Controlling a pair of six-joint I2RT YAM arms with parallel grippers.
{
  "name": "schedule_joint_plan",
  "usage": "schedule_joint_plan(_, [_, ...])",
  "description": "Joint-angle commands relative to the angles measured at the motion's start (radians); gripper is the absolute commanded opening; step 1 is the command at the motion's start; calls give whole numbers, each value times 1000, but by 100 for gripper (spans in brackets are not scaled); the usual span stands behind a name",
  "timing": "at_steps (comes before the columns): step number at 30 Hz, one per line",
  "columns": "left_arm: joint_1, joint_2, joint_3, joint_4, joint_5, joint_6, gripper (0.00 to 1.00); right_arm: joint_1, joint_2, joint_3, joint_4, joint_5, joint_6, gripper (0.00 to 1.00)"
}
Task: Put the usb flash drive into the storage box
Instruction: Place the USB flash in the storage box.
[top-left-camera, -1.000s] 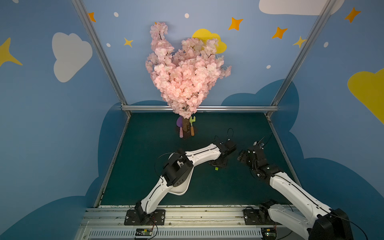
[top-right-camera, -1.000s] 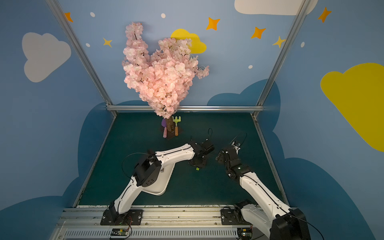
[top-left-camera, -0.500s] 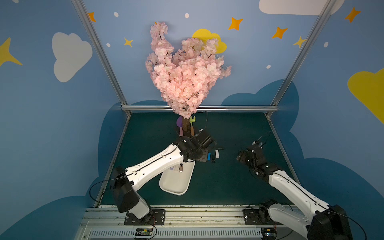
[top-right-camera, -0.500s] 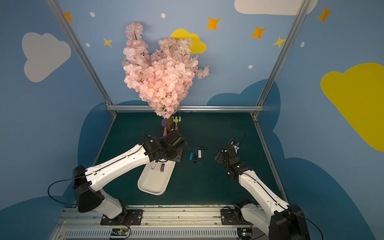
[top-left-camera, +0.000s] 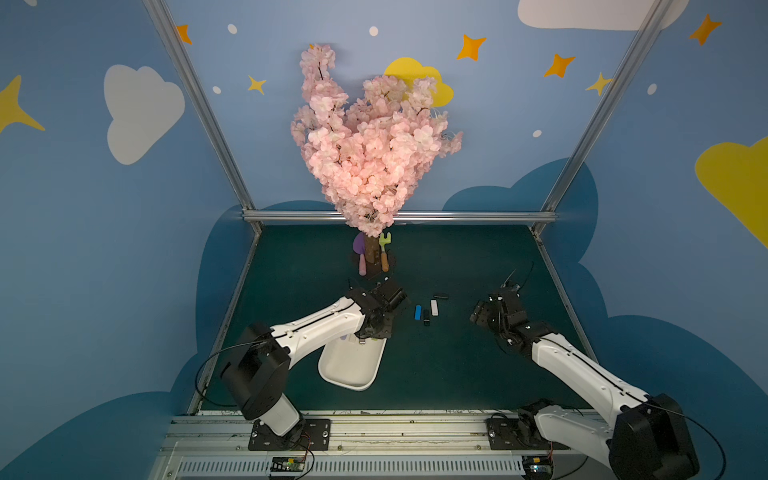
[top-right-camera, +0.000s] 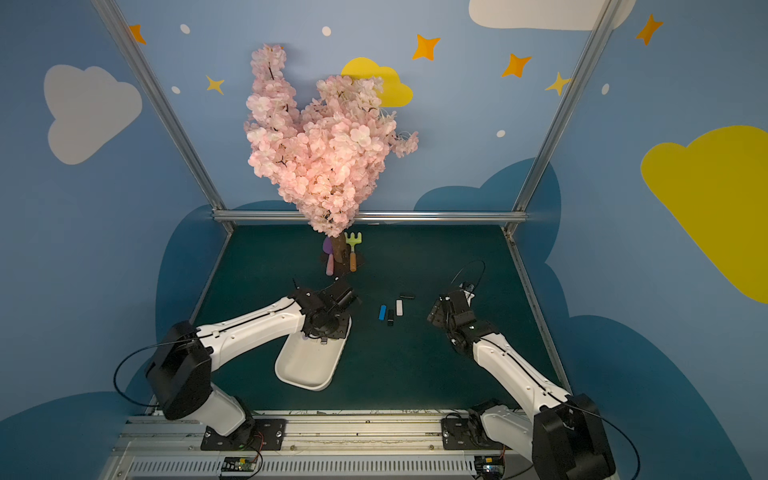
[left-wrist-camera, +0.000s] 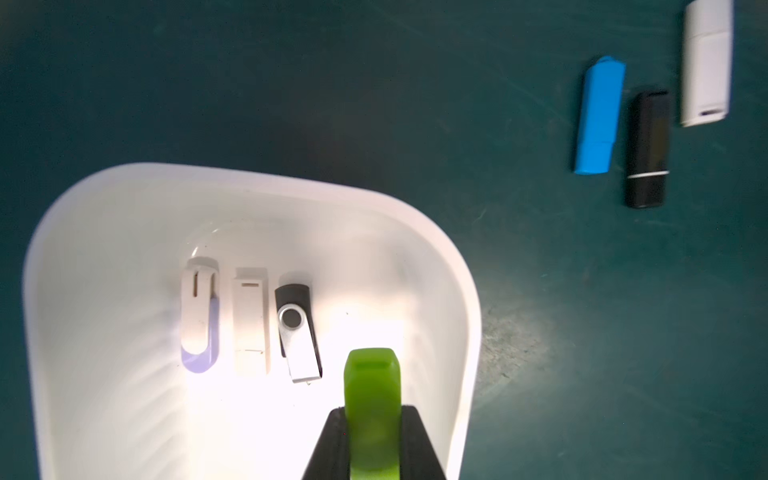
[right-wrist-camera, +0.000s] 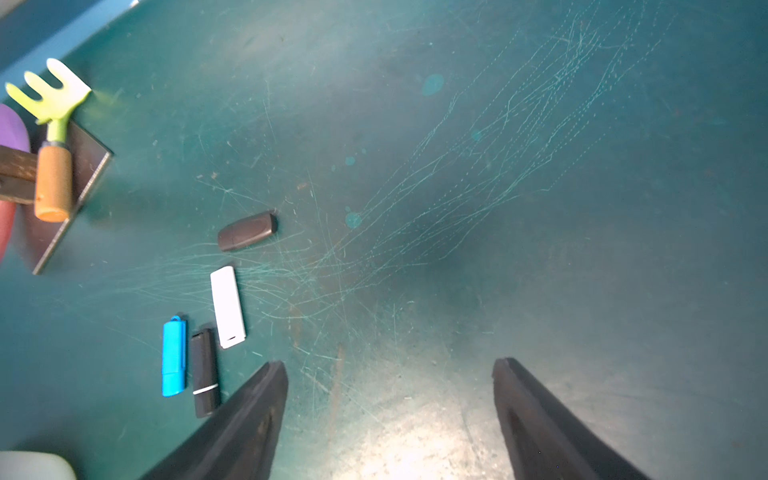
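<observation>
Green USB flash drive (left-wrist-camera: 372, 374) is pinched between the two black fingers (left-wrist-camera: 415, 444) of the left gripper (left-wrist-camera: 372, 411) in the left wrist view, above the floor of the storage box (left-wrist-camera: 249, 178) near one long wall. I cannot tell whether it touches the floor. Three drives lie side by side on that floor: a white-and-lilac drive (left-wrist-camera: 199, 316), a plain white drive (left-wrist-camera: 250, 320) and a black-and-silver swivel drive (left-wrist-camera: 297, 332), the last one nearest the green one. Outside the box, a blue drive (left-wrist-camera: 598, 116), a black drive (left-wrist-camera: 648, 149) and a long white drive (left-wrist-camera: 706, 62) lie close together on the green mat (left-wrist-camera: 374, 83).

In the right wrist view, the right gripper (right-wrist-camera: 390, 363) has its fingers spread wide with nothing between them, over bare mat. The black drive lies just beside one finger, with the blue drive next to it. A dark rounded drive (right-wrist-camera: 248, 230) lies apart, toward a toy rake (right-wrist-camera: 50, 99).

In both top views, the box (top-left-camera: 351, 370) (top-right-camera: 307, 365) lies at 8 o'clock from the loose drives. The left gripper (top-left-camera: 374, 337) is over its 12 o'clock end. The right gripper (top-left-camera: 477, 316) hovers at 3 o'clock from the drives. A cherry-blossom tree (top-left-camera: 370, 145) stands at 12 o'clock.
</observation>
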Motion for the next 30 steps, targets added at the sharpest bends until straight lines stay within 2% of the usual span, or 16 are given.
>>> schedule_joint_plan(1, [4,52,9,29,9,2,11,0,4,61,-38,-16,-37,82])
schedule_joint_plan(21, [28,147,-53,129,54,23,13,-1,34,58,-22,-28,4,82])
schedule_joint_plan(24, [28,157,-46,129,59,30,16,-1,43,60,-23,-31,5,82])
schedule_joint_plan(30, [31,145,-36,113,58,41,31,-2,53,69,-31,-27,2,82])
